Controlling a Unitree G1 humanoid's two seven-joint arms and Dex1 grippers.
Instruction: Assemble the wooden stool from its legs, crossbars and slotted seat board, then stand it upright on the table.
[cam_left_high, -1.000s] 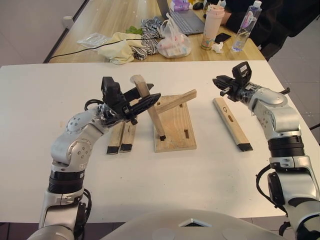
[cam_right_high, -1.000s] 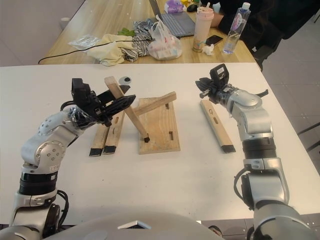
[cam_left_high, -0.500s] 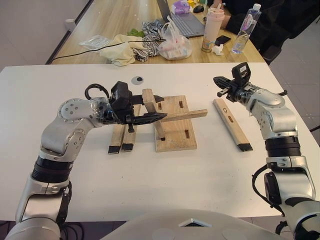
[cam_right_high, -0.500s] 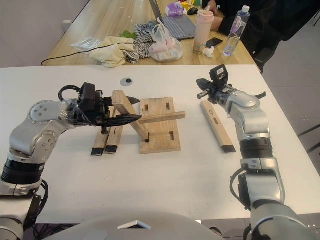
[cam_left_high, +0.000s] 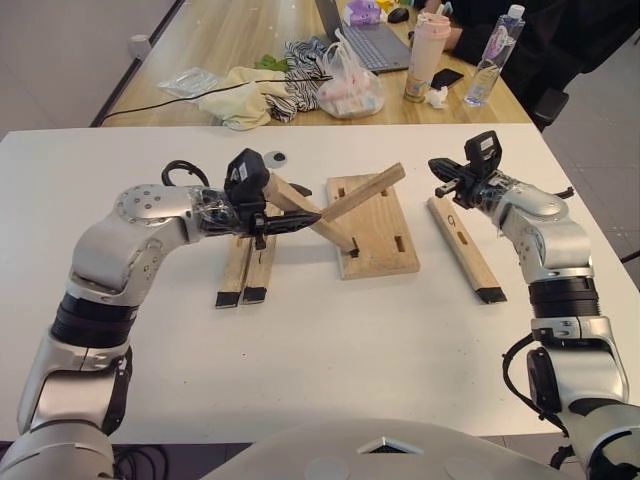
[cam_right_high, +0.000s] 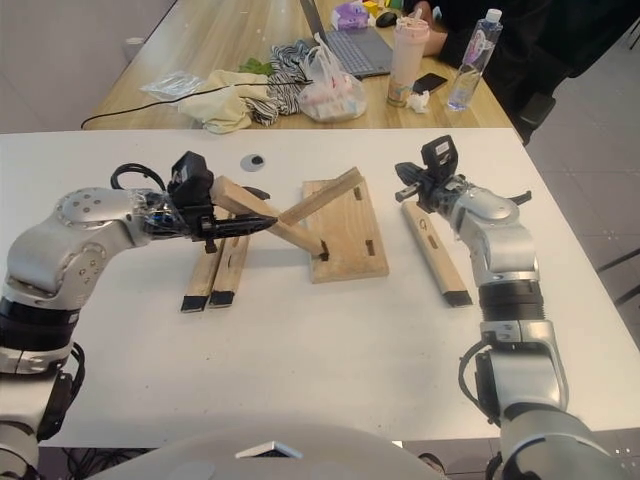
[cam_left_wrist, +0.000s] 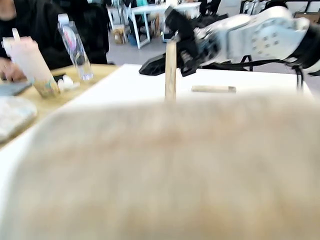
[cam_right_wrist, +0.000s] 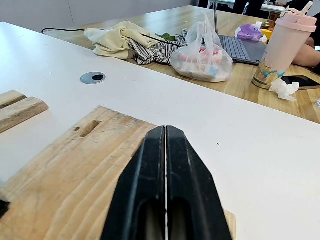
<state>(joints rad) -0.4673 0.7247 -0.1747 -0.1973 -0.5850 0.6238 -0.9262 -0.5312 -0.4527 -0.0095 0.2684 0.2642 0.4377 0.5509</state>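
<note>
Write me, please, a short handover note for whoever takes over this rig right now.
Left tool: shut on a tilted leg with a crossbar joined to it; the leg's black foot rests on the near left corner of the seat board, which lies flat on the table.
Right tool: shut, empty, near the far end of the single leg right of the board.
Two legs lie side by side left of the board.
Done: one leg-crossbar joint. Left: remaining joints, then stand it all upright.
</note>
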